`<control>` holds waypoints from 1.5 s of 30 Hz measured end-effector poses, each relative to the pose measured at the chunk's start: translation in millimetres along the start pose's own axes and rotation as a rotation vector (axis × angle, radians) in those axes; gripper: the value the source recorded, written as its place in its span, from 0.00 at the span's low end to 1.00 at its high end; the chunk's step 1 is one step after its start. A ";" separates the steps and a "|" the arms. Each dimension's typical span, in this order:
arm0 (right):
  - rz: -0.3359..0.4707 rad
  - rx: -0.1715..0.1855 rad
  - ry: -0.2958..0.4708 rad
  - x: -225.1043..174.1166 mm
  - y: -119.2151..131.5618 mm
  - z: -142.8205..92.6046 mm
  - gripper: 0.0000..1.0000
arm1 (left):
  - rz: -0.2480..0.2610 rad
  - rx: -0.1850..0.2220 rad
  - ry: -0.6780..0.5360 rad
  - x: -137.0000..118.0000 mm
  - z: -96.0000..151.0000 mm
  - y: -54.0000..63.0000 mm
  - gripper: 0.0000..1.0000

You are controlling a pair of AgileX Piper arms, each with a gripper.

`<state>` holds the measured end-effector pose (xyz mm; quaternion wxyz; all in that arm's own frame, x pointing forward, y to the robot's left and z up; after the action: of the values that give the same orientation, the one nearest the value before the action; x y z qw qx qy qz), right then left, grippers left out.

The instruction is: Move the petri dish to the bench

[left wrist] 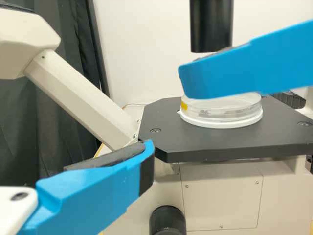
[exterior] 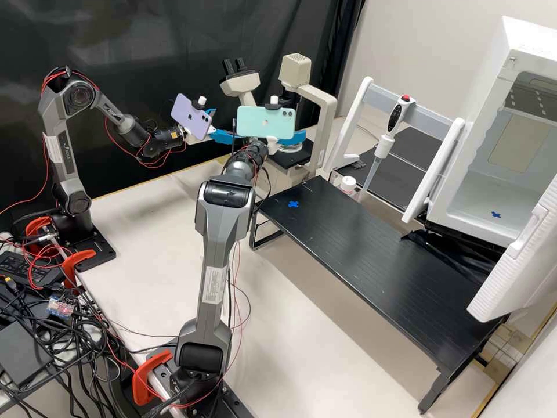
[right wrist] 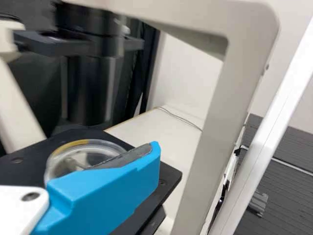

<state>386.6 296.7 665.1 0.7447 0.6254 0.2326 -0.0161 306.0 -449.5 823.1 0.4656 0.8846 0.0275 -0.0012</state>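
Black curtain (exterior: 145, 52) and pale wall (exterior: 429, 35) behind; one petri dish (left wrist: 222, 118), ungrasped

Item, the dish: round, clear, lying flat on the dark microscope stage (left wrist: 161, 129), under a black column (left wrist: 211, 27); no long axis to match, so the side of approach is what counts.
Item, my left gripper (left wrist: 166, 111): blue fingers spread wide, nothing held; the dish lies ahead, beyond the fingertips and off towards one finger's side, outside the gap.
Item, my right gripper (exterior: 267, 139): nothing held that I can see; one finger (right wrist: 100, 196) overlaps the dish's edge in its wrist view, its pad bare; I judge these jaws well parted too, though the exact gap I cannot tell; nor can I tell whether that finger touches the dish.
Item, nearness: by the high view my right jaws look the closer, with the dish just beside them; depth leaves some doubt.
Item, the coming move, as I judge it: bring the dish squarely between one pair of fingers, close low on its wall, draw it out level from under the column; lifting early risks a knock; a high pinch might shift a lid.
Item, destination: black bench (exterior: 371, 261), near the microscope; delivery outstanding.
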 end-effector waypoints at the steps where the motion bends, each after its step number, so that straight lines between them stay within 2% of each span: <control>1: -0.007 0.008 -0.011 3.9 -1.7 3.1 1.00 | 0.000 0.000 0.000 0.0 0.0 0.0 1.00; 5: -0.027 0.011 -0.047 20.2 -8.4 9.3 1.00 | 0.000 0.000 0.000 0.0 0.0 0.0 1.00; 10: -0.056 -0.019 -0.072 33.2 -20.1 14.6 1.00 | 0.000 0.000 0.000 0.0 0.0 0.0 1.00; 13: -0.059 -0.007 -0.087 39.8 -25.0 17.5 1.00 | 0.000 0.000 0.000 0.0 0.0 0.0 1.00; 18: -0.056 -0.017 -0.089 41.8 -24.5 17.0 1.00 | 0.000 0.000 0.000 0.0 0.0 0.0 1.00; 21: -0.064 -0.005 -0.100 43.3 -28.7 20.1 1.00 | 0.000 0.000 0.000 0.0 0.0 0.0 1.00; 22: -0.065 -0.006 -0.101 43.4 -29.0 20.3 0.00 | 0.000 0.000 0.000 0.0 0.0 0.0 1.00; 45: -0.102 0.003 -0.143 42.6 -40.1 35.5 0.00 | 0.000 0.000 0.000 0.0 0.0 0.0 1.00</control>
<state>423.5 266.0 616.4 0.7566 0.6113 0.2101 -0.0990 306.0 -449.5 823.1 0.4656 0.8846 0.0275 -0.0012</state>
